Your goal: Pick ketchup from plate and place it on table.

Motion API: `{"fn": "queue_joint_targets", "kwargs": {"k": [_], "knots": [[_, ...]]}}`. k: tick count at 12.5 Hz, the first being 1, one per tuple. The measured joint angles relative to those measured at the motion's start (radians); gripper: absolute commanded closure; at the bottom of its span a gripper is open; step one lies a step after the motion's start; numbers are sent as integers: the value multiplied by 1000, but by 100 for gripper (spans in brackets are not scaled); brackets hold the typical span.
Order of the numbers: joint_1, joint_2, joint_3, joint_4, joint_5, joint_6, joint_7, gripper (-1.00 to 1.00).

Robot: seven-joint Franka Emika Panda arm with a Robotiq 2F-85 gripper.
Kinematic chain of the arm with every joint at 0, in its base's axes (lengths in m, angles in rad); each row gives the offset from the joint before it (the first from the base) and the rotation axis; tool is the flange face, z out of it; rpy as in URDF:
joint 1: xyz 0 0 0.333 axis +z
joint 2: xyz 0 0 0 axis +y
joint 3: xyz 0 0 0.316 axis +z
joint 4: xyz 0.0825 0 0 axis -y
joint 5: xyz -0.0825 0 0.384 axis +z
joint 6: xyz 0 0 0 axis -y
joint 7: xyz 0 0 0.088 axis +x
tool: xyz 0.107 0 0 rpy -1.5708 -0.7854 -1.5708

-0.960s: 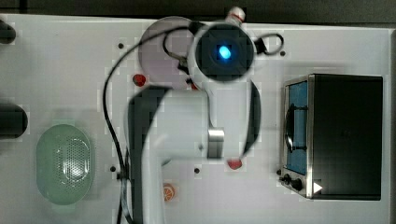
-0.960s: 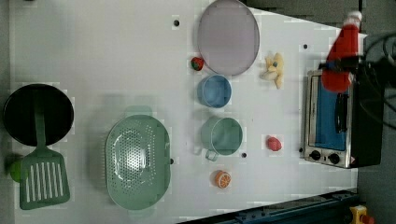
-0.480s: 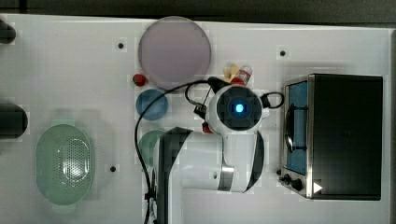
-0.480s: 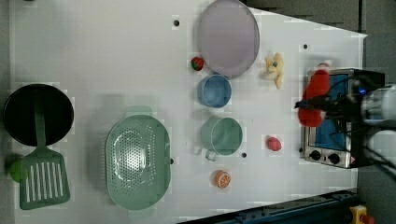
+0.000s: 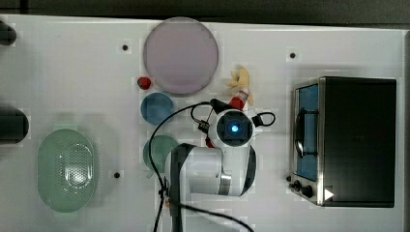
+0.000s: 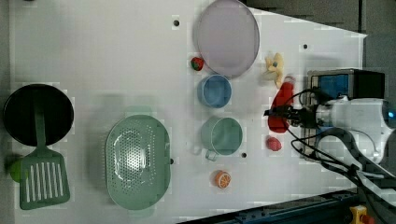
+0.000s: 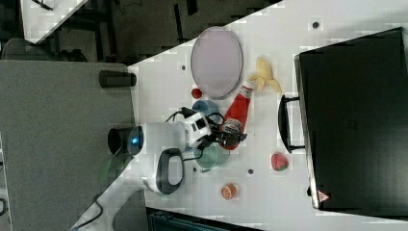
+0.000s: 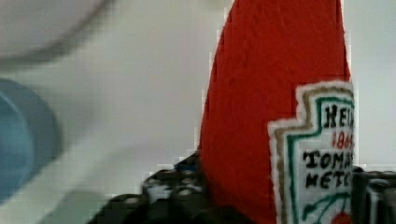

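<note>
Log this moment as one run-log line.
phase: placing | ketchup bottle: off plate, beside banana | gripper: at bottle base | table: contact unclear

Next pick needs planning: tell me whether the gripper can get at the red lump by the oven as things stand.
Probably yes, though not at once: the ketchup sits at the gripper. The red lump lies on bare table with nothing over it, though the oven's handle is close by.
</note>
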Motion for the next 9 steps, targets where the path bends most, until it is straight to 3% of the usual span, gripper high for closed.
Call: {"fn": "queue_joint_targets", "kwargs": {"k": [4, 9], "knots": [[-1, 29, 10, -14, 0, 13, 2, -100], [10, -159, 21, 82, -5, -158, 134, -100]]}}
